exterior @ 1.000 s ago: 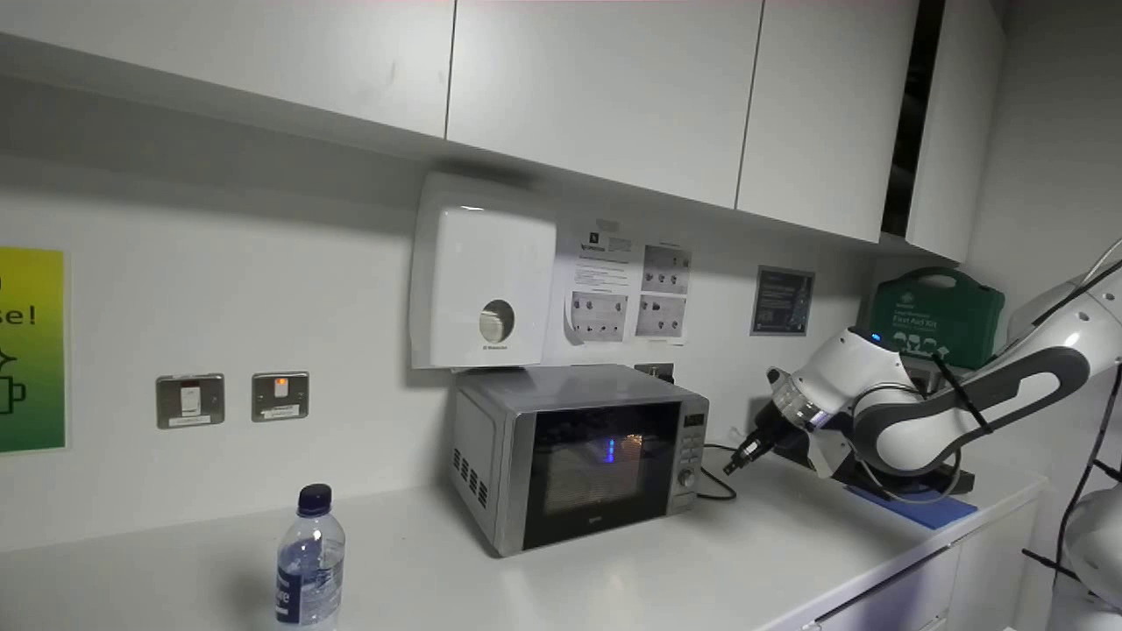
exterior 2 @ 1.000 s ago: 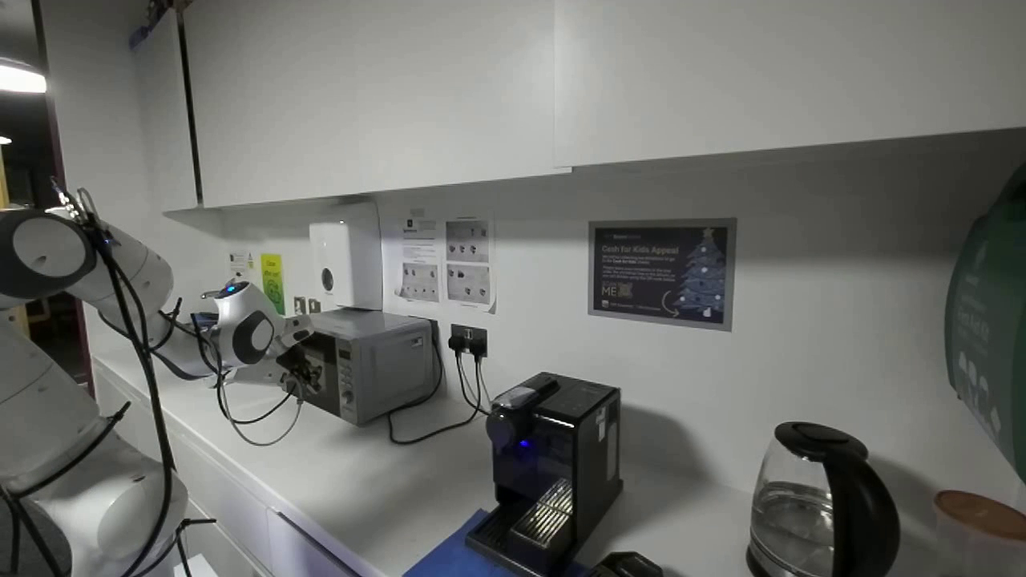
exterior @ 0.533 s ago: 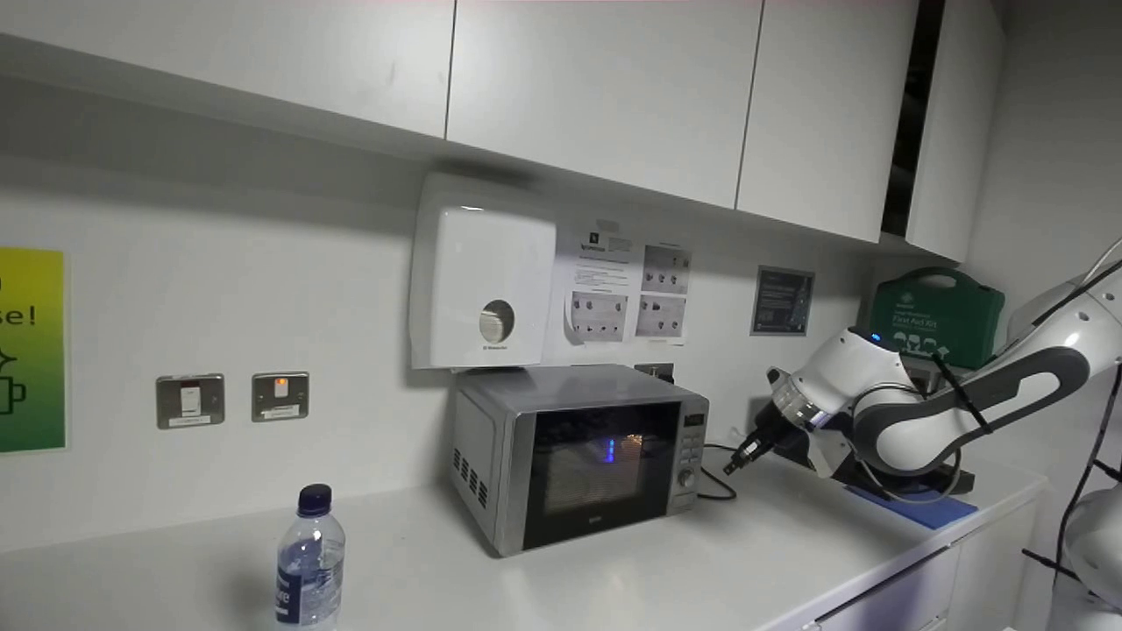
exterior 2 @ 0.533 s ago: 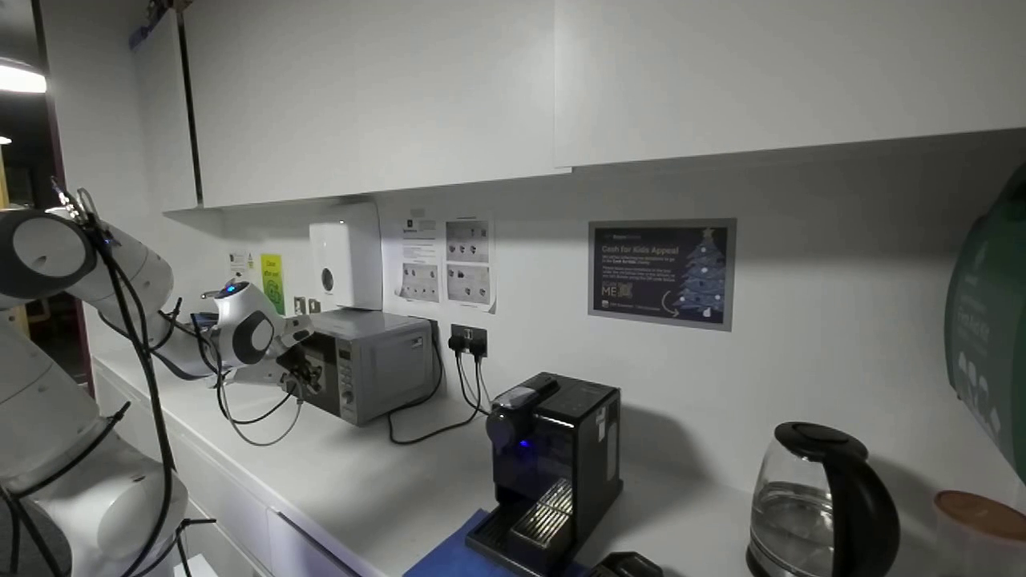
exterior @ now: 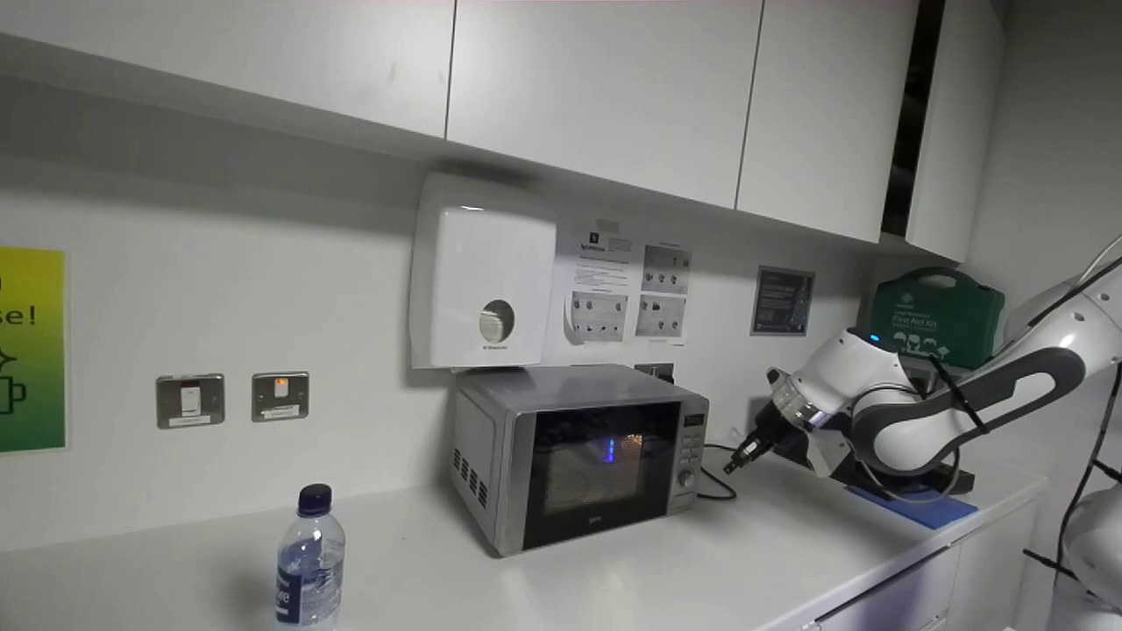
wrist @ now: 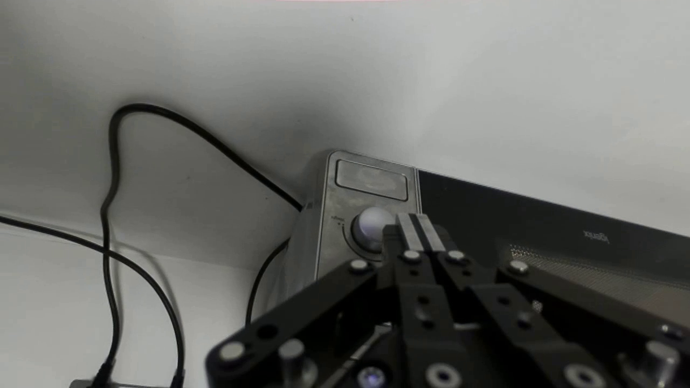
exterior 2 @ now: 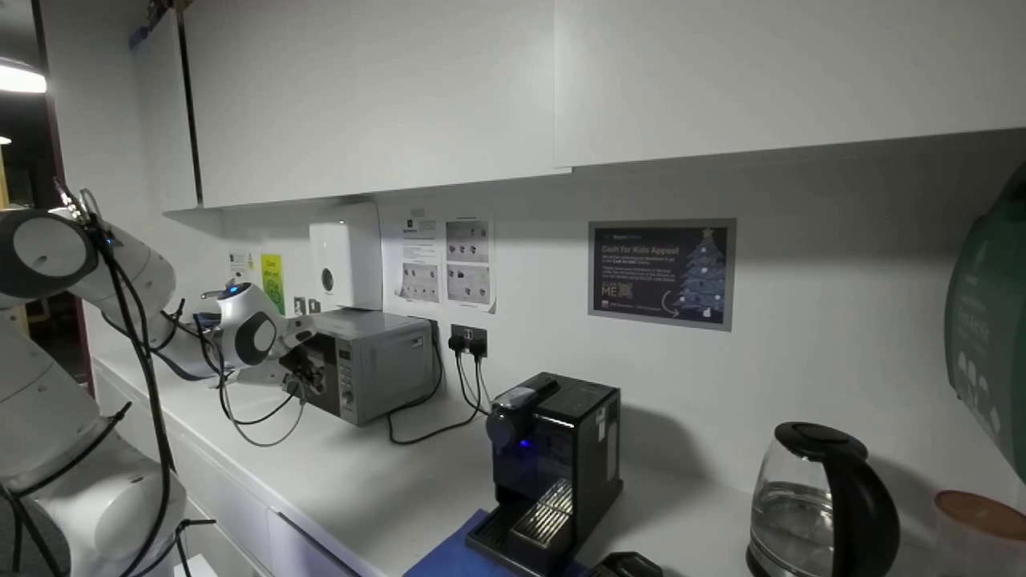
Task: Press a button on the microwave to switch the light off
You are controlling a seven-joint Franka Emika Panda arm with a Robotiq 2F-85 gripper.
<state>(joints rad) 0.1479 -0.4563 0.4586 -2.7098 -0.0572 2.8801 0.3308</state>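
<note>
While the wall [exterior: 368, 438] stands at the back, the counter [exterior: 614, 578] in front of it holds up the other things. The arm [exterior: 912, 438] reaches over the counter and bends down, I think so its end can get at the front of the microwave [exterior: 583, 460]. That silver box sits on the counter near the wall, and its own weight should keep it from sliding much when it gets a poke. A bottle [exterior: 311, 570] stands up straight, well apart from it, so it should not get bumped. The gripper [wrist: 420, 230] has its two fingers [wrist: 409, 231] pinched together with nothing between them, and that makes one hard tip, good for pushing. It slants down near the microwave but apart from it, with a bit of counter showing between them in an exterior view. From the wrist view, the flat plate [wrist: 372, 180] is in plain sight, and the tip covers one edge of the knob [wrist: 371, 229]. The small buttons [exterior: 690, 449], seen in an exterior view, hide behind the gripper there, so I cannot tell which one it should press. The blue glow [exterior: 610, 450] shows in the dark door [exterior: 600, 491], so the job looks not done.

Against half a second ago, the arm has moved only a tiny bit, too little to say which way. The microwave and the bottle have not moved, and the glow is just as bright.
</note>
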